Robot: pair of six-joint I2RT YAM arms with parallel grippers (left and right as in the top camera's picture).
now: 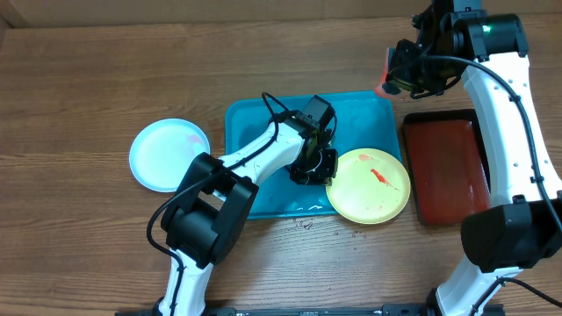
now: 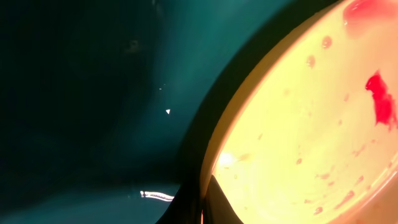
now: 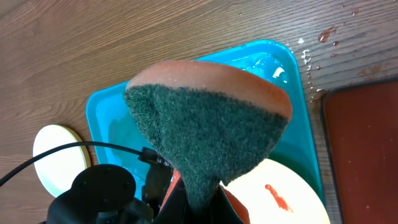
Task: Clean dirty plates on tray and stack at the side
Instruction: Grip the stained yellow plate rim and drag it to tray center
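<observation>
Wooden desk planks run under everything. Nearest the robot's base, a pale yellow plate lies flat on the near right corner of the teal tray, its edge hanging over the tray's rim. A red sauce streak marks the plate's middle, and the left wrist view shows smaller spatters around it. The left tool is down on the tray, right at that plate's left rim. Its camera is close and dark, but the tool is clenched. Left of the tray, a light cyan plate rests on the desk, apart from it. To the right sits a dark red tray. Farthest back, the right tool hangs above the teal tray's far right corner, clenched on a sponge with its green scouring face showing.
</observation>
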